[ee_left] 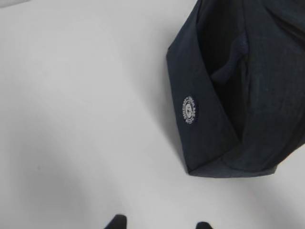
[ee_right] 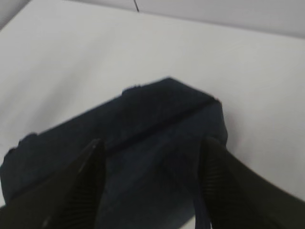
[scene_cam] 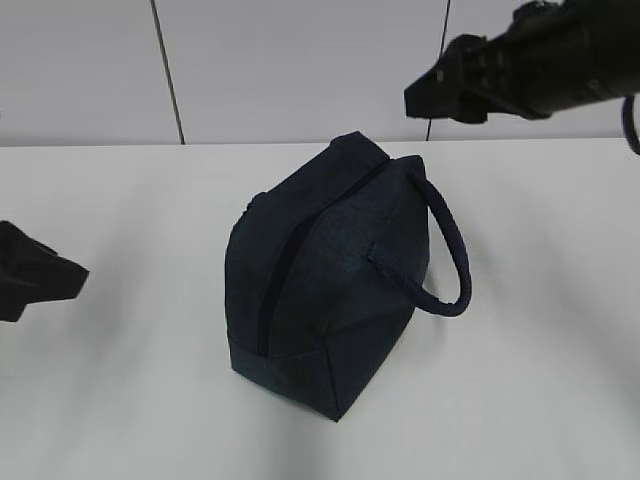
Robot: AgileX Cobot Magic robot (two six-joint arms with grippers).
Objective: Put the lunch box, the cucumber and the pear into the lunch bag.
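Observation:
The dark navy lunch bag [scene_cam: 330, 270] stands in the middle of the white table, its zip line [scene_cam: 300, 240] running along the top and looking closed. One loop handle [scene_cam: 450, 250] hangs off its right side. My left gripper [scene_cam: 50, 275] is well above the table at the left edge, well away from the bag, open and empty; in the left wrist view its tips [ee_left: 159, 224] are apart over bare table, with the bag [ee_left: 238, 95] at upper right. My right gripper [scene_cam: 430, 95] hovers high above the bag's far end, open and empty [ee_right: 152, 143], with the bag [ee_right: 143, 119] below it. The lunch box, cucumber and pear are out of view.
The white table [scene_cam: 120, 400] spreads around the bag on all sides. A pale panelled wall [scene_cam: 300, 60] stands behind it. A round white logo patch [ee_left: 189, 109] shows on the bag's end face.

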